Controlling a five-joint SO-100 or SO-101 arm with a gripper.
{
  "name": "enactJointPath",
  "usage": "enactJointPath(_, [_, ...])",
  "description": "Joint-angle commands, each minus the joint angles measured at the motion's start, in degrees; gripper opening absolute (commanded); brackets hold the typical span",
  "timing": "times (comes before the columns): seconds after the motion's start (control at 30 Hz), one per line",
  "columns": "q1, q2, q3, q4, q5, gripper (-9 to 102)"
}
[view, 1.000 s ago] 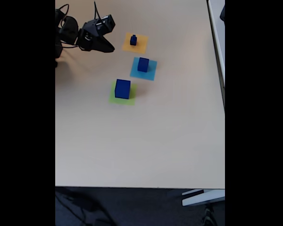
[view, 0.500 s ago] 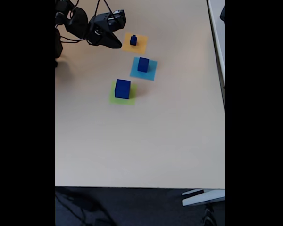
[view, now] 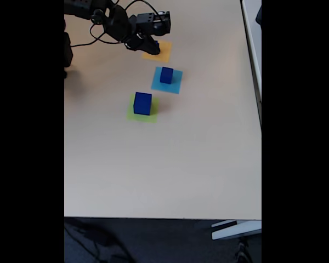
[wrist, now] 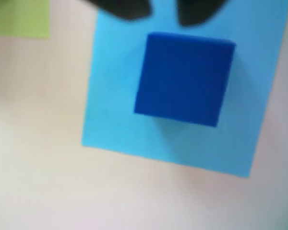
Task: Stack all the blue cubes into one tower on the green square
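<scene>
Blue cubes [view: 142, 103] on coloured squares, beige table [view: 170, 164], dark floor [view: 153, 241]

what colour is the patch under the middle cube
Light blue; the patch under the dark blue cube shows best in the wrist view.

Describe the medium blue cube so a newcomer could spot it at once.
On the beige table three coloured paper squares run diagonally from the arm. The medium blue cube stands on the middle, light-blue square. The larger cube stands on the green square.
</scene>
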Motion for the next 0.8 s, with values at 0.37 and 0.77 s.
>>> enactJointPath(0.37, [-3.7, -10.4, -18.4, 14.4, 7.1, 0])
enactJointPath(0.77, [-3.3, -19.2, -24.8, 17.6, 12.2, 34])
